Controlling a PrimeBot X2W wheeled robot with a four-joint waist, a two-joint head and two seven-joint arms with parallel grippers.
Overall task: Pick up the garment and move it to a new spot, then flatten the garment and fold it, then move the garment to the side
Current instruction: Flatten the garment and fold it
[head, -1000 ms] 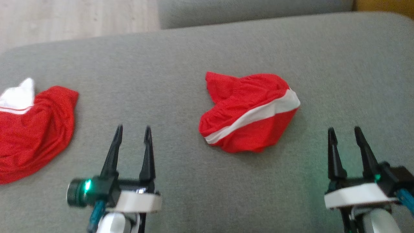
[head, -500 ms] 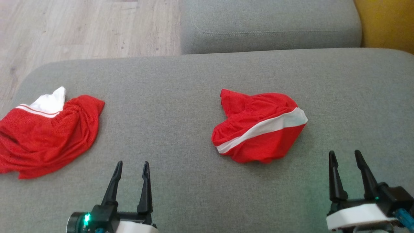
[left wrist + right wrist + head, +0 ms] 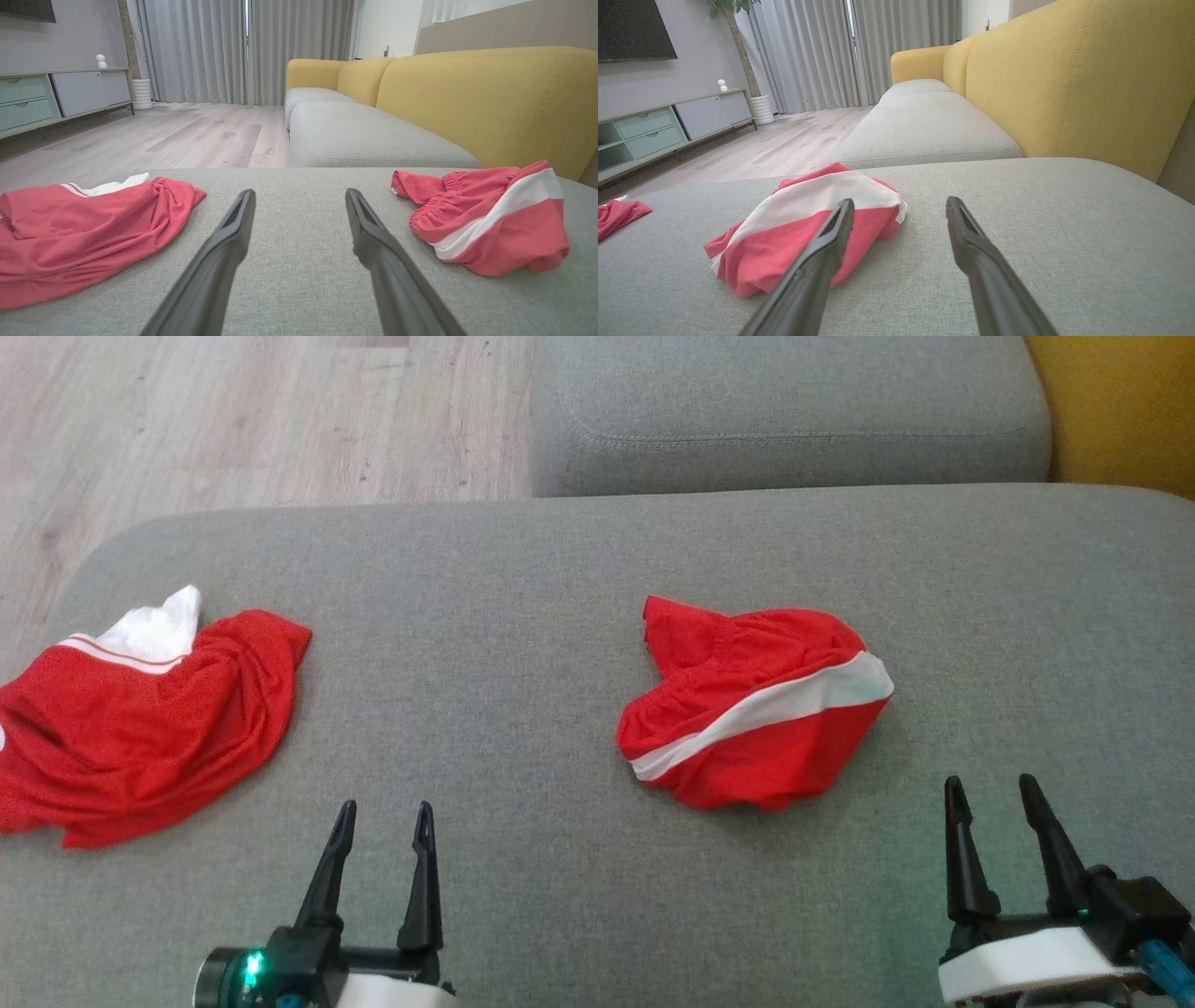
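Observation:
A crumpled red garment with a white stripe [image 3: 747, 709] lies near the middle of the grey sofa cushion [image 3: 523, 616]. The left wrist view has it at the right [image 3: 486, 219], the right wrist view at the left [image 3: 784, 219]. A second red garment with white trim [image 3: 140, 719] lies spread at the cushion's left end [image 3: 79, 228]. My left gripper [image 3: 386, 807] is open over bare cushion between the two garments [image 3: 300, 193]. My right gripper [image 3: 990, 782] is open too, to the right of the striped garment and nearer than it [image 3: 900, 201]. Neither touches any cloth.
A second grey seat cushion [image 3: 784, 420] lies beyond the far edge, and a yellow backrest [image 3: 1111, 411] runs along the right. Wooden floor [image 3: 233, 420] shows past the cushion's far left corner. A low cabinet [image 3: 56, 98] stands by the wall.
The head camera has tilted, so the whole picture has slid down and more floor and far cushion show. Both garments lie as before, and both grippers stay open.

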